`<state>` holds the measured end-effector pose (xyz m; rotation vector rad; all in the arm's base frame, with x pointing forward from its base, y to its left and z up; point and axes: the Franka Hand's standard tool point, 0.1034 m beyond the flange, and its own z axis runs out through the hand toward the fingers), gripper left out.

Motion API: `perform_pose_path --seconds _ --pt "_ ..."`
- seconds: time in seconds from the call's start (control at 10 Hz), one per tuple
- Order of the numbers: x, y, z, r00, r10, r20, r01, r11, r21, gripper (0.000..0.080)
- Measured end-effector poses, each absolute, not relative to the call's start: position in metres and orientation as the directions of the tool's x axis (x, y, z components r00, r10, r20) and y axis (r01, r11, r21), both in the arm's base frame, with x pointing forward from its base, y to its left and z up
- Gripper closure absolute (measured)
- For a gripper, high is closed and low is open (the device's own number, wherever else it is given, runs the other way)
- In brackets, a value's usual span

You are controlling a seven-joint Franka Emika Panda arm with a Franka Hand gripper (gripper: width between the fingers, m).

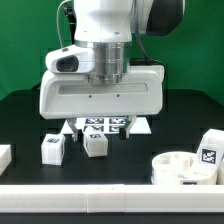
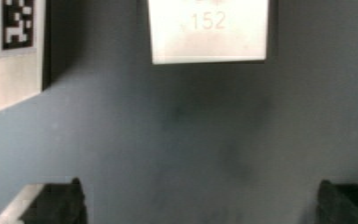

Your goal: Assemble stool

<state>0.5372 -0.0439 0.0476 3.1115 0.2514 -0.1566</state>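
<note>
The white two-finger gripper [image 2: 202,206] hangs over the black table [image 1: 25,120], its dark fingers [image 2: 51,205] spread wide with nothing between them. The shallow round white plastic seat disc [image 1: 183,168] lies at the exterior view's right, with a chunky white tagged leg block [image 1: 210,147] just beside it. 2 more lie near the flat white marker board [image 1: 105,125]: the left leg block [image 1: 52,148] and the middle leg block [image 1: 95,143].

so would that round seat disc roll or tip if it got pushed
Probably neither: the seat disc lies flat on the table, so it should slide. It looks like moulded plastic, likely stiff and light. Its smooth white rim may be slippery.
</note>
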Motion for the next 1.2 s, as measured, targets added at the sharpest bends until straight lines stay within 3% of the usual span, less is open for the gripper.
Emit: perform_pose_path --seconds 0.1,0.2,0.3,0.8,1.2 --pt "0.535 -0.042 0.048 0.974 0.136 -0.181 0.137 -0.991 -0.01 0.0151" --pt "0.537 -0.046 0.049 0.969 0.086 -0.231 0.09 -0.996 0.006 0.0151" --pt "0.532 -0.047 0.049 0.95 0.037 -0.311 0.054 -0.997 0.048 0.0151" --pt "0.525 -0.048 0.04 0.83 0.032 -0.556 0.062 -0.997 0.036 0.0151" --pt "0.497 -0.047 0.028 0.607 0.014 -0.794 0.058 -0.998 0.026 0.0151"
